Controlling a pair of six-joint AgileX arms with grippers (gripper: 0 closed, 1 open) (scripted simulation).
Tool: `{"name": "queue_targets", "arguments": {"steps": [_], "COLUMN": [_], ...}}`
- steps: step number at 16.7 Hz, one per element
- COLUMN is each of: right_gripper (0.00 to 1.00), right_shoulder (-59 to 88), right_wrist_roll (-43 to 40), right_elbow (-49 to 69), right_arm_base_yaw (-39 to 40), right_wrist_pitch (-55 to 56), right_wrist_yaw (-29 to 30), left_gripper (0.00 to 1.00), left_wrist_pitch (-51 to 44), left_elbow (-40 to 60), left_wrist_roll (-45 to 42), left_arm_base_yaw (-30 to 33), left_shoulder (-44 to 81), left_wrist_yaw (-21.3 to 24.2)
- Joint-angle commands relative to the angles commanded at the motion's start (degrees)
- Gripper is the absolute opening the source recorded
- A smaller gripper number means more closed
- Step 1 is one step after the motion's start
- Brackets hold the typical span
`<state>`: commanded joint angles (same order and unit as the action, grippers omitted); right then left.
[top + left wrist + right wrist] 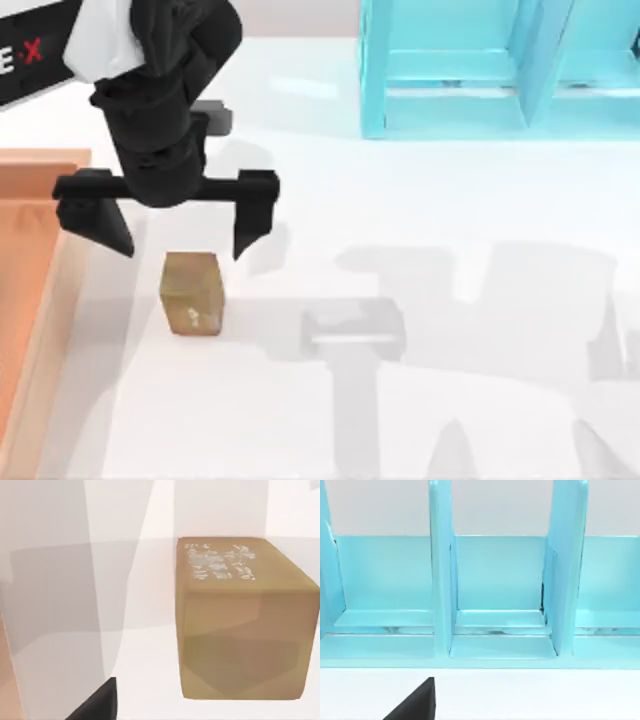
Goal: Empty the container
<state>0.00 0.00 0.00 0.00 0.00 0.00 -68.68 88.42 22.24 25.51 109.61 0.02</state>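
- We are viewing an evenly, brightly lit white table [450, 200]; soft grey shadows of the arms are falling across its lower right in the top view.
- The left gripper [180, 235], fingers spread wide, is casting a faint shadow just beside the tan block [192, 292].
- In the left wrist view, pale glare patches are showing on the block's top face, and broad translucent shadows are crossing the table.
- The turquoise cabinet [495, 580] is appearing evenly lit, with thin bright reflections along its shelf floors.

Top view: angled down over white table [450, 400]. Left wrist view: close against tan block [240, 625], shared with top view [192, 292]. Right wrist view: level, near, facing turquoise cabinet [495, 580].
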Motion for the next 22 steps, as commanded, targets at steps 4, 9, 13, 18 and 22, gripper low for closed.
{"name": "queue_targets", "arguments": {"steps": [4,9,13,18,22], "right_gripper": [1.0,1.0,1.0,1.0,1.0], "right_shoulder": [0.0,0.0,0.0,0.0,0.0], "right_wrist_roll": [0.0,0.0,0.0,0.0,0.0], "right_elbow": [0.0,0.0,0.0,0.0,0.0], "right_arm_base_yaw": [0.0,0.0,0.0,0.0,0.0], "right_wrist_pitch": [0.0,0.0,0.0,0.0,0.0], "right_wrist_yaw": [0.0,0.0,0.0,0.0,0.0], "left_gripper": [1.0,1.0,1.0,1.0,1.0], "left_wrist_pitch": [0.09,-2.97,-6.52,-9.36,-9.5], "left_elbow": [-0.06,3.56,7.34,10.11,10.24], "left_wrist_roll": [-0.14,-9.36,-24.37,-36.51,-37.22], "left_arm_base_yaw": [-0.21,-9.46,-25.06,-37.36,-38.07], "left_shoulder": [0.25,0.99,1.28,0.77,0.64], "left_wrist_yaw": [0.0,-0.04,-0.12,-0.22,-0.23]}}
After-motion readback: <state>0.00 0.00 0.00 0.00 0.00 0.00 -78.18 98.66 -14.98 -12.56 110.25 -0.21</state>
